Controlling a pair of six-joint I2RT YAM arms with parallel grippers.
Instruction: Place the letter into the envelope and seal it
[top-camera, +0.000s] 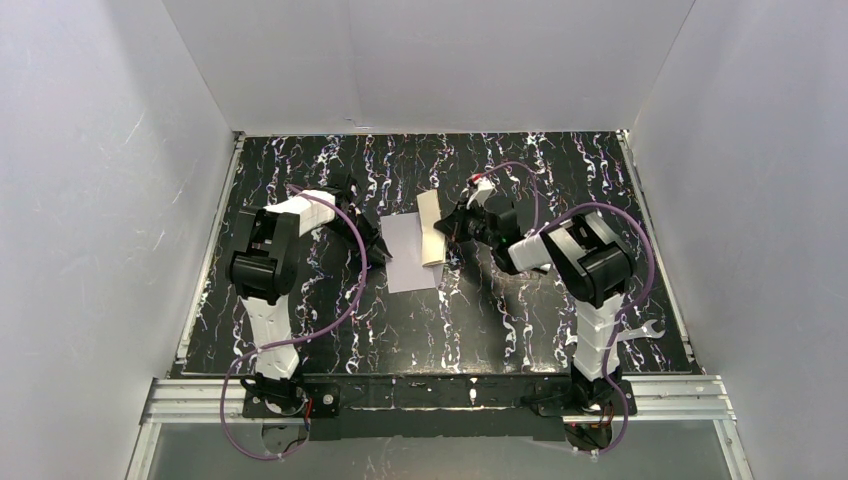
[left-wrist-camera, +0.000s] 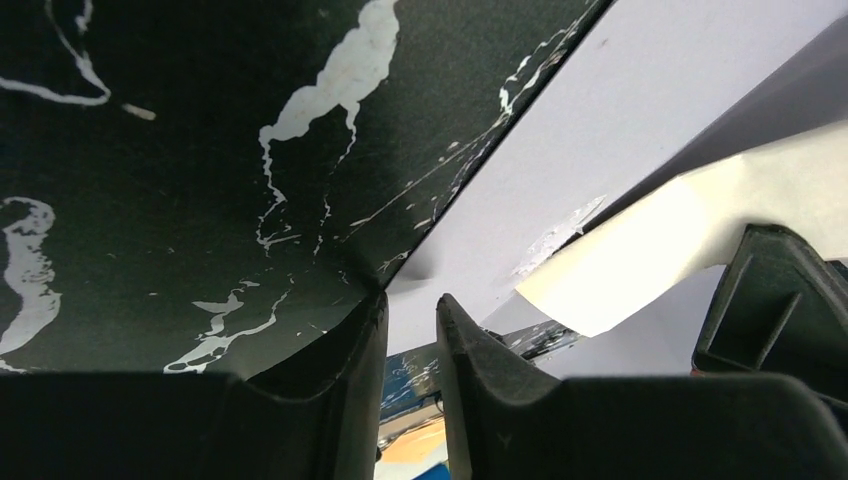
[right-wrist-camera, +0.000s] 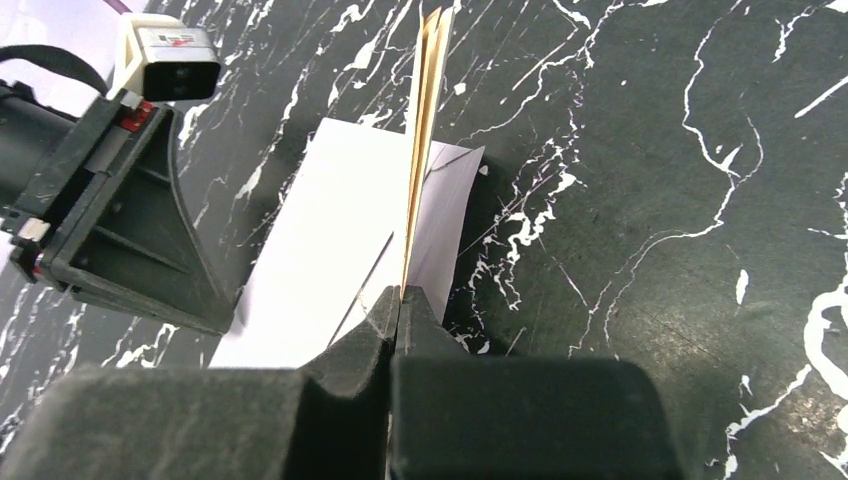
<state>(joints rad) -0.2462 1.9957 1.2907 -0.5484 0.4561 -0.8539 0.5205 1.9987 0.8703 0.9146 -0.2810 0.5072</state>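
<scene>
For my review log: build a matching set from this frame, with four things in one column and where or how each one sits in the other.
Things:
1. letter
2. envelope
3. left gripper
4. wrench

States:
A. pale, lying in the middle of the table
B. silver, near the table's right near corner
C. pinched in the shut right gripper
D. at the envelope's left edge, fingers slightly apart

Pairs: 1-C, 2-A, 3-D, 4-B
</scene>
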